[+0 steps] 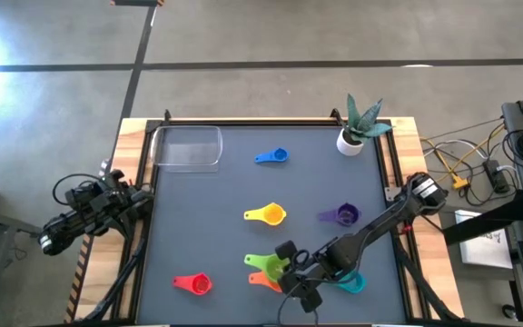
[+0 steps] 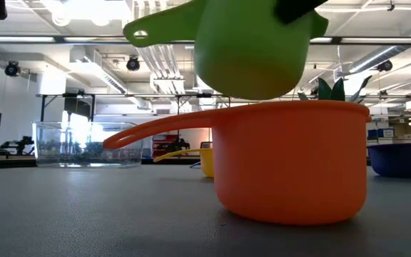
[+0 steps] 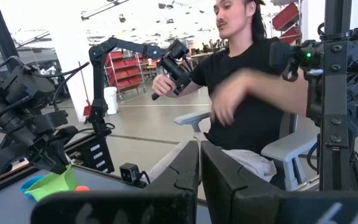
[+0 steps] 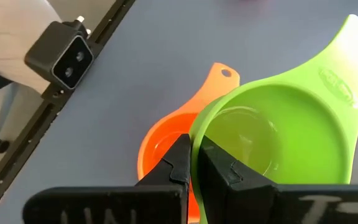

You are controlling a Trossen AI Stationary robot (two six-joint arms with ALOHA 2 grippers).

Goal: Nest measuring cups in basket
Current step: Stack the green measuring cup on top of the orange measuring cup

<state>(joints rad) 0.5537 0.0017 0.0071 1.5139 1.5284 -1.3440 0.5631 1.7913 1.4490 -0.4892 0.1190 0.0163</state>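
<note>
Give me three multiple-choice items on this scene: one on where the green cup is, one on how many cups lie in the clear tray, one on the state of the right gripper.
1. Where is the green measuring cup?
A. Held just above the orange measuring cup
B. Inside the clear basket
C. Beside the plant pot

2. How many cups lie in the basket?
A. Three
B. None
C. One

3. What state is the right gripper in?
A. Wide open over the table
B. Shut on the red cup
C. Shut on the green cup's rim

Answers:
1 A, the low view shows it hanging over the orange cup.
2 B, the high view shows the basket holding nothing.
3 C, the right wrist view shows both fingers pinching the green rim.
</note>
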